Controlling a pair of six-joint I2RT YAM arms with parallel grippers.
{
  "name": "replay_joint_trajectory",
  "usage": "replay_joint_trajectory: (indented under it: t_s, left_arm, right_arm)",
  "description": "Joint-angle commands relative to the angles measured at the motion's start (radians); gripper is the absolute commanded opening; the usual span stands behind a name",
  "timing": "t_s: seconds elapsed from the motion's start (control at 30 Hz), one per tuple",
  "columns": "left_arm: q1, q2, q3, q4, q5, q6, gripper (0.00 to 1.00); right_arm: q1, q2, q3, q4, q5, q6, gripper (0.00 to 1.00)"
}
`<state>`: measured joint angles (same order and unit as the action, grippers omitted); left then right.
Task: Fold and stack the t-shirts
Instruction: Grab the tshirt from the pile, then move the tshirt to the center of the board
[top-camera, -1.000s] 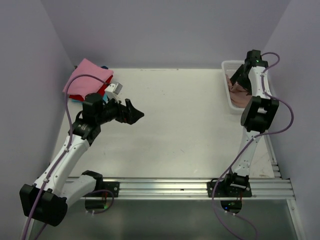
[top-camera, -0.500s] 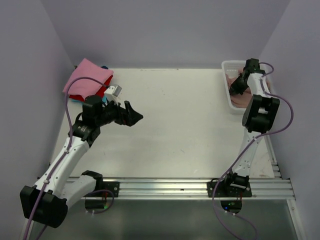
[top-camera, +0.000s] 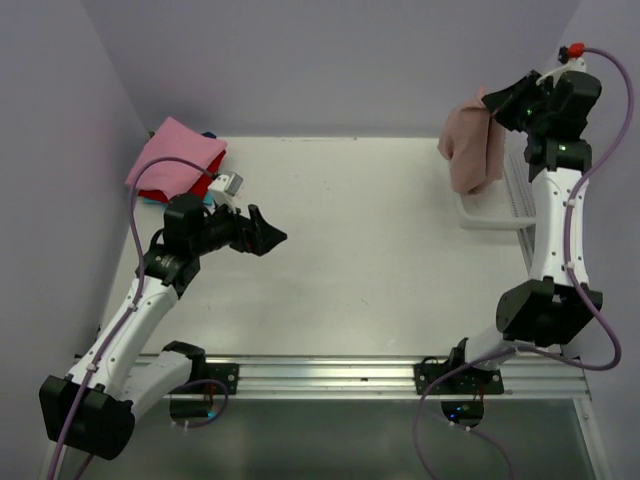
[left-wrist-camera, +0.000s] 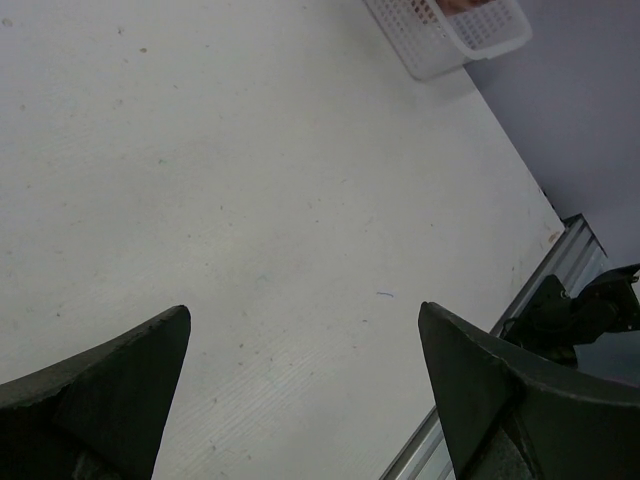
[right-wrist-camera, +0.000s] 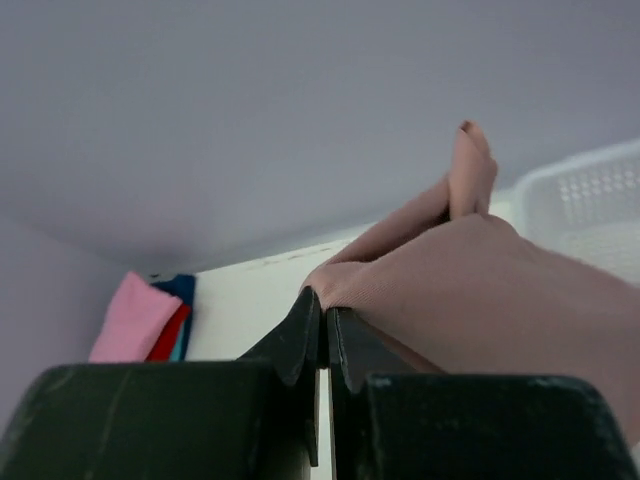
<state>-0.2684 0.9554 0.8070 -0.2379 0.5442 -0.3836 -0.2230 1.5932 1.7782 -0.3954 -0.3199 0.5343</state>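
Note:
A dusty-pink t-shirt (top-camera: 472, 150) hangs bunched in the air over the table's far right, and my right gripper (top-camera: 497, 108) is shut on its upper edge. In the right wrist view the cloth (right-wrist-camera: 480, 290) drapes to the right of the shut right gripper (right-wrist-camera: 325, 305). A stack of folded t-shirts (top-camera: 172, 162), bright pink on top with red and blue beneath, lies at the far left corner; the same stack (right-wrist-camera: 140, 318) shows in the right wrist view. My left gripper (top-camera: 270, 228) hovers open over the left-middle of the table, holding nothing; its fingers (left-wrist-camera: 120, 370) stand wide apart.
A white plastic lattice basket (top-camera: 505, 205) sits at the far right edge, below the hanging shirt, also seen as the basket (left-wrist-camera: 440, 35) in the left wrist view. Purple walls enclose the table on three sides. A metal rail (top-camera: 350, 375) runs along the near edge.
My right gripper closed on the dusty-pink shirt in the basket and lifted it high out of the basket. The left arm has barely moved.

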Motion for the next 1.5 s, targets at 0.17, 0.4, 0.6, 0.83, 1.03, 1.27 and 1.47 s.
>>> replay_joint_trajectory:
  t_s: [0.17,0.4,0.6,0.83,1.03,1.27,1.47]
  left_arm:
    - [0.009,-0.023,-0.029,0.071,0.025,-0.032,1.00]
    - [0.009,-0.047,-0.092,0.106,0.071,-0.069,1.00]
    - [0.008,-0.092,-0.245,0.204,0.120,-0.194,1.00]
    - [0.008,-0.182,-0.348,0.296,0.059,-0.307,1.00]
    - [0.008,-0.175,-0.384,0.373,0.091,-0.392,1.00]
    - [0.006,-0.152,-0.520,0.647,0.134,-0.583,1.00]
    - [0.006,-0.098,-0.574,0.709,-0.001,-0.618,1.00]
  right_arm:
    - [0.027,-0.100,0.054,0.315,-0.753,0.140,0.00]
    - [0.169,-0.228,-0.063,0.576,-0.921,0.320,0.00]
    - [0.391,-0.227,-0.203,0.607,-0.941,0.309,0.00]
    - [0.487,-0.106,-0.238,0.632,-0.866,0.289,0.00]
    - [0.560,-0.022,-0.266,0.423,-0.744,0.181,0.00]
    - [0.688,0.013,-0.327,0.199,-0.559,-0.045,0.00]
    - [0.698,-0.033,-0.396,0.239,-0.565,-0.043,0.00]
